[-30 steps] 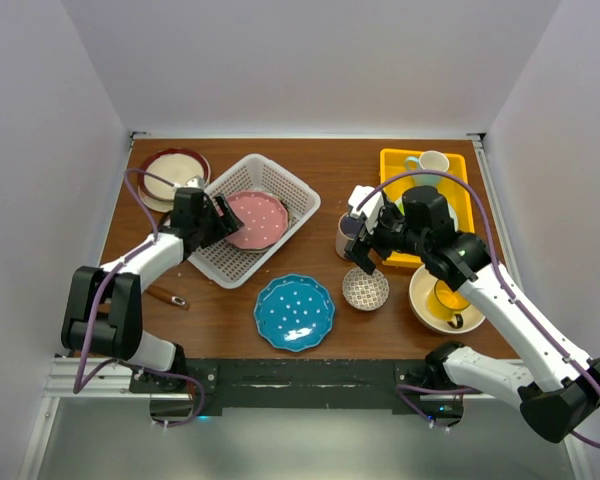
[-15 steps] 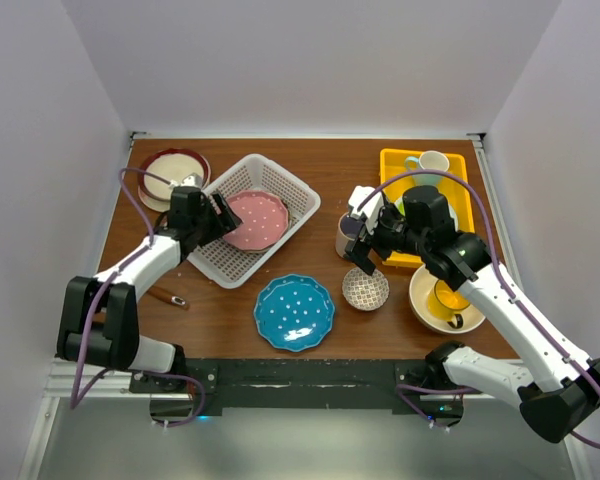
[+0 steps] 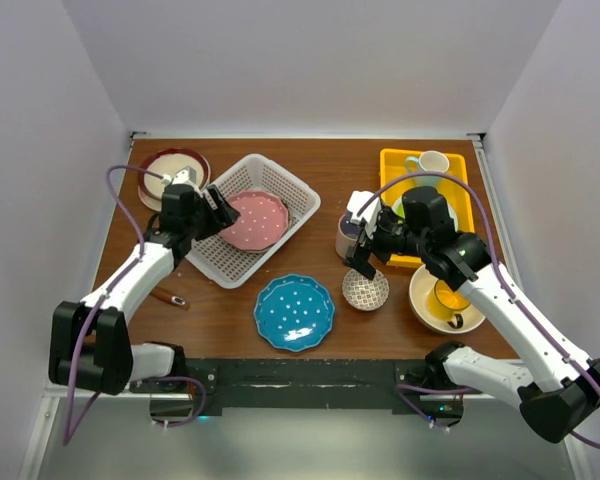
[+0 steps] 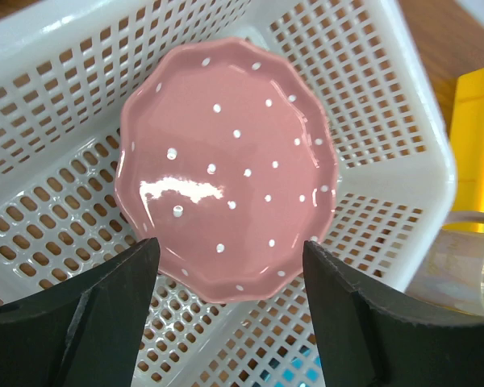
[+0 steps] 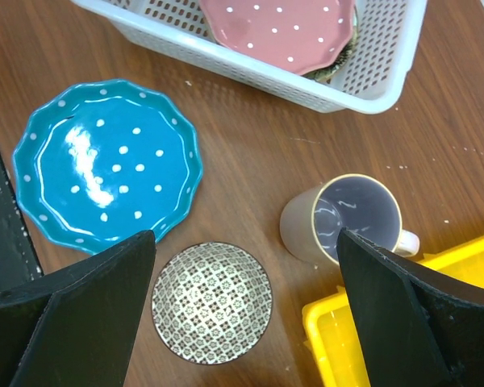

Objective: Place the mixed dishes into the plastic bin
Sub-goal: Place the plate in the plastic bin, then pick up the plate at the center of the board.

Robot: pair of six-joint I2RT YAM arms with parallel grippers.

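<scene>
Both arms look alike from here, the left arm [image 3: 135, 272] and the right arm [image 3: 520, 320]: smooth white shells for the long links, chunky black housings at every joint. A thin purple cable [image 3: 427, 173] runs along each and bows out in loose loops. The left gripper [image 3: 217, 210] and right gripper [image 3: 363, 250] are black, each with two broad, matte, wedge-shaped fingers [image 4: 89, 314].

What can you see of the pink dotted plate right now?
The pink dotted plate looks like glossy ceramic, with a scalloped rim and scattered small white dots. It lies face up inside the white plastic bin, seemingly resting on something darker that peeks out under one edge in the right wrist view. The left gripper hangs over it, open and not gripping it.
</scene>
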